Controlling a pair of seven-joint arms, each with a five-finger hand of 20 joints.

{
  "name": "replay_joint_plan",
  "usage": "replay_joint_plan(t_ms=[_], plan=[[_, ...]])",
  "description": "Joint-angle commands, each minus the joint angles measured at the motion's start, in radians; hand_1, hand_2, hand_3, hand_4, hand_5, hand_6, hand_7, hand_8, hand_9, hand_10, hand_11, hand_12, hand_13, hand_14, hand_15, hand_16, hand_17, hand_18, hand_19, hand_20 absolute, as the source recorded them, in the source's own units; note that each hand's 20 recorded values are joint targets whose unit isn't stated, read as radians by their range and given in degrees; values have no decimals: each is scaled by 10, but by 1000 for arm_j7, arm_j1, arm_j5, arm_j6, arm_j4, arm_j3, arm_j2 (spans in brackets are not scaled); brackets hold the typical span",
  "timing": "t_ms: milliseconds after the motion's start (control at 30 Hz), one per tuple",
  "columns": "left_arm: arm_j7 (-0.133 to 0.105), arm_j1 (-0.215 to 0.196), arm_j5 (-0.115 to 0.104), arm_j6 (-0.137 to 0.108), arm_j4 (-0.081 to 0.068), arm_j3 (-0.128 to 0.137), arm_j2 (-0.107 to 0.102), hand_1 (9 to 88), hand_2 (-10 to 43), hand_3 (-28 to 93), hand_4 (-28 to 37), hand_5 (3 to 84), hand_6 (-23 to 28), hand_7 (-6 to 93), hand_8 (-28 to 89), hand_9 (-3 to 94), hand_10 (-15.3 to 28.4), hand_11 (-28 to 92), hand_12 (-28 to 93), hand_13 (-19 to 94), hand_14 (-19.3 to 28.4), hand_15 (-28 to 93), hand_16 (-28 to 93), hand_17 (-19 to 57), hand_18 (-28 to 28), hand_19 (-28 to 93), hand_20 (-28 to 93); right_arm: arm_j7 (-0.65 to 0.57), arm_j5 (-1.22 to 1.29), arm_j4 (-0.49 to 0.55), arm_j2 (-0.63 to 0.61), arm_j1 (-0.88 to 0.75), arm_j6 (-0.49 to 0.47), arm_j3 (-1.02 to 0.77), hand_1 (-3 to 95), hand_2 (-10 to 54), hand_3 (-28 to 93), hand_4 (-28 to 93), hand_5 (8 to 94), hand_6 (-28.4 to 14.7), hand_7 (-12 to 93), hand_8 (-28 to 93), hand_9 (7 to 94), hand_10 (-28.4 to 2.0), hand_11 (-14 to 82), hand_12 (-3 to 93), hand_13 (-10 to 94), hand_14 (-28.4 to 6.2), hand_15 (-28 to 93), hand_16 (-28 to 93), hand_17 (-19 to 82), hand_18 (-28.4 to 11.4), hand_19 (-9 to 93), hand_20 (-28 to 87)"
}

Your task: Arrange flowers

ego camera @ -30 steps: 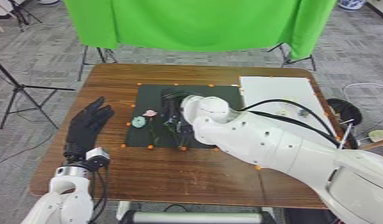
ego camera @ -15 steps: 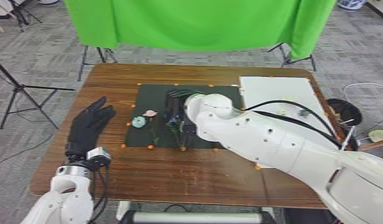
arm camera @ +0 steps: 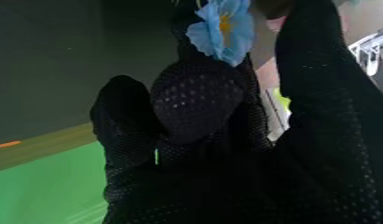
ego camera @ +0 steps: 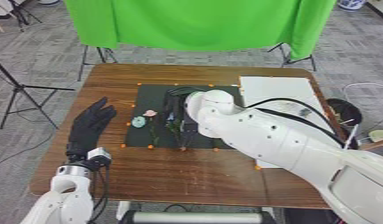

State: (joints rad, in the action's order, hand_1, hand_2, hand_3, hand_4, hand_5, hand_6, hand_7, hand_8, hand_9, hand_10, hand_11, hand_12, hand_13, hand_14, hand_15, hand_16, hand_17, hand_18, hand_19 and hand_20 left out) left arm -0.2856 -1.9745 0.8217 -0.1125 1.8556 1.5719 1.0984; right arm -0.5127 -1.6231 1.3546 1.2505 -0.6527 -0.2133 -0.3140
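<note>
1. Currently we see a black bin [ego camera: 346,111] beside the table [ego camera: 183,172]'s right edge and a pale bowl [ego camera: 379,135] farther right; we cannot tell their contents.
2. On the dark mat [ego camera: 201,142], we find a pink flower [ego camera: 150,113] near a pale blue-green flower [ego camera: 139,121].
3. At the mat, we catch the right hand [ego camera: 177,98] against a blue flower [arm camera: 225,30]; its grip we cannot tell.
4. We see the left hand [ego camera: 87,127] at the table's left side, half open.
</note>
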Motion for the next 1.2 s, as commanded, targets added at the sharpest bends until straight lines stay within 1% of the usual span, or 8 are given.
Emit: replay_joint_plan(t_ms=[33,300,333,367,600,833,1033,1200], plan=[[5,-6,4,10,-1,1,0,198,-95,720,-283,439,17,124,-68,437,128,165,118,345,167,132,19,62,116,27,167,-3,18,29,-20,44,-33,3,352,-95,722,-158,529,29,164,-108,647,-143,107,160,916,-13,592,285,638,-138,932,573],[7,-8,4,9,0,2,-1,200,-95,720,-283,439,17,125,-68,437,128,165,119,346,168,133,19,61,117,29,167,-4,28,51,-35,66,-59,8,344,-95,713,-155,518,30,155,-105,635,-149,86,148,918,-16,580,281,638,-135,932,553],[7,-17,3,4,6,5,1,199,-95,720,-283,439,17,125,-68,438,127,165,119,346,167,133,19,61,118,29,168,-1,26,52,-33,66,-67,6,343,-95,713,-155,518,30,154,-105,633,-150,84,146,919,-16,578,281,638,-135,932,550],[8,-10,3,8,2,2,0,200,-95,720,-283,439,17,125,-69,438,127,166,119,346,167,133,19,60,118,30,168,-7,34,61,-39,71,-68,9,342,-95,712,-154,515,29,153,-105,631,-150,83,144,919,-17,576,281,638,-135,932,548],[8,-17,4,5,6,8,1,200,-95,720,-283,439,17,125,-69,438,127,166,119,346,167,134,19,59,120,31,167,-18,49,79,-45,68,-132,-5,330,-95,703,-151,511,35,146,-105,612,-161,74,119,924,-20,547,279,640,-130,932,505],[8,-18,4,6,6,8,3,201,-95,719,-283,439,16,126,-69,438,127,166,119,347,168,137,20,58,120,32,166,-30,57,87,-46,56,-144,-6,301,-95,689,-150,506,46,141,-112,537,-182,60,85,926,-27,501,281,640,-124,932,415],[9,-17,4,6,6,7,5,201,-95,720,-283,439,17,125,-68,438,128,165,118,348,167,139,20,58,121,32,166,-46,72,88,-44,57,-181,-15,288,-95,682,-150,475,48,131,-112,522,-190,58,80,920,-32,493,281,634,-127,932,390],[8,-21,5,2,7,10,5,202,-95,719,-283,439,14,127,-69,438,127,166,119,348,167,141,20,58,121,31,166,-61,92,79,-39,66,-268,-32,277,-95,672,-148,454,50,124,-110,524,-196,58,79,919,-36,486,279,627,-129,932,380]])
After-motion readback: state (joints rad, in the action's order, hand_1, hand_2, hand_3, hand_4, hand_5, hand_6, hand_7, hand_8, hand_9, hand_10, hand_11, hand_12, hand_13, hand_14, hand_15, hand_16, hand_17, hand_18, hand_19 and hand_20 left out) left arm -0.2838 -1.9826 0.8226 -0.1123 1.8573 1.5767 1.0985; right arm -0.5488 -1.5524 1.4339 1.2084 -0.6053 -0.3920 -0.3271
